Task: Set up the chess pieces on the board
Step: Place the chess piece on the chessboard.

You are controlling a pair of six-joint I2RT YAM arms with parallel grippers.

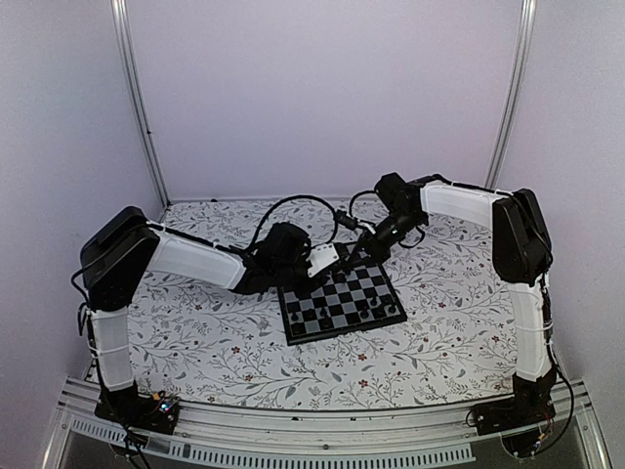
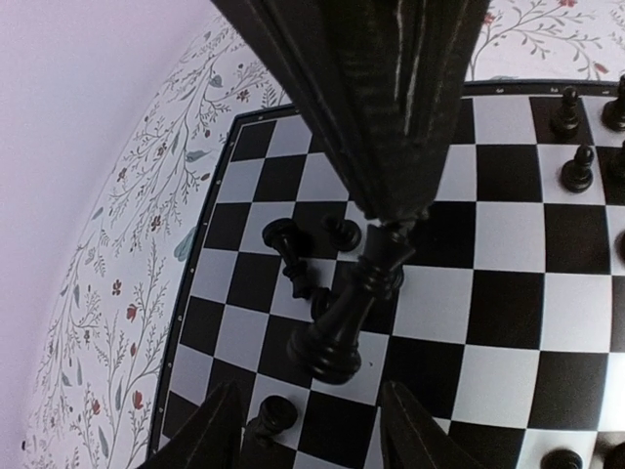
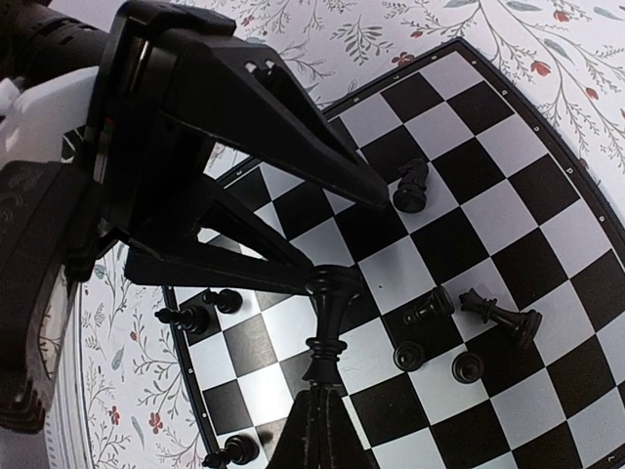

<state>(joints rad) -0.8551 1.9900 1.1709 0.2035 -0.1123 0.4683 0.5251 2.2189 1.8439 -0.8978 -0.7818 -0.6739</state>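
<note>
From above, both our arms stretch inward over the board (image 1: 337, 298), left gripper (image 1: 337, 264) and right gripper (image 1: 359, 259) meeting at its far edge. Our left wrist shows its jaws apart, flanking a tilted tall piece (image 2: 347, 313), probably to steady it. Our right wrist shows jaws clamped on its head.

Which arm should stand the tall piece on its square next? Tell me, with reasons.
Right. The right gripper is shut on the head of the tall piece, holding it tilted over the board. The left gripper is open and holds nothing, so it would probably need a handover first.
</note>
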